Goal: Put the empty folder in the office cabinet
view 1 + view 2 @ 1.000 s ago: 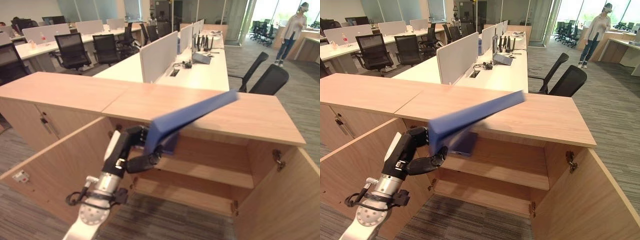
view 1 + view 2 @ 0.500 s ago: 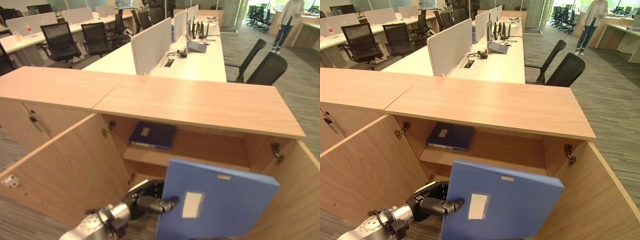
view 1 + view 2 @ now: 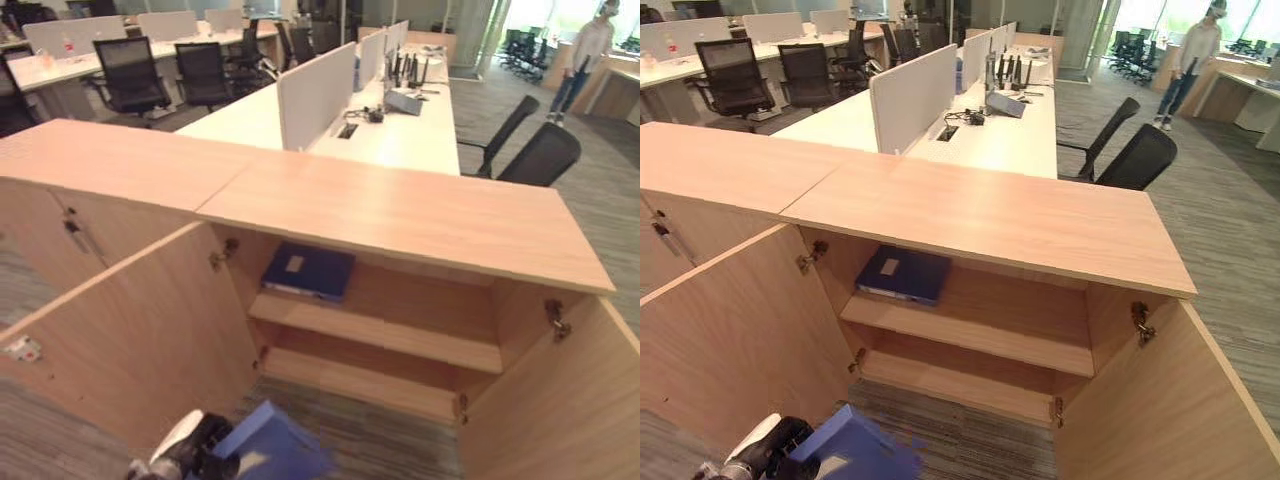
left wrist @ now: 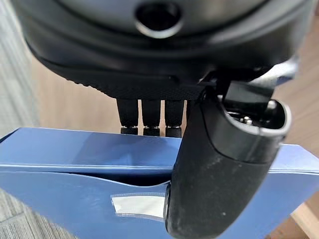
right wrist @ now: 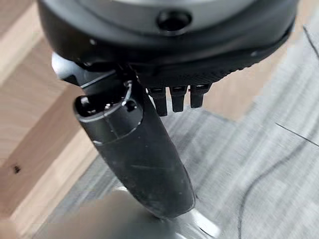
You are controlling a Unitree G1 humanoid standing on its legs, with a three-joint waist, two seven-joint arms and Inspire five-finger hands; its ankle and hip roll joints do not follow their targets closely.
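Observation:
The wooden office cabinet (image 3: 400,215) stands with both doors swung out. A dark blue folder (image 3: 307,271) lies flat on its upper shelf (image 3: 400,335). Low in front of the cabinet, near the carpet, my left hand (image 3: 192,455) grips a lighter blue folder (image 3: 272,450). In the left wrist view the thumb (image 4: 214,169) lies across the blue folder (image 4: 75,164) beside its white label, and the fingers (image 4: 149,117) sit behind it. My right hand (image 5: 144,149) hangs over the carpet beside wood panelling, holding nothing, with its fingers relaxed.
The left door (image 3: 120,335) and right door (image 3: 560,400) flank the opening. The lower shelf (image 3: 360,380) is bare. Behind the cabinet are white desks (image 3: 390,130) with dividers and black chairs (image 3: 540,150). A person (image 3: 588,55) stands far right.
My left hand has dropped with the lighter blue folder from cabinet-top height, past the opening, down to the floor area. The dark folder on the shelf has come into sight.

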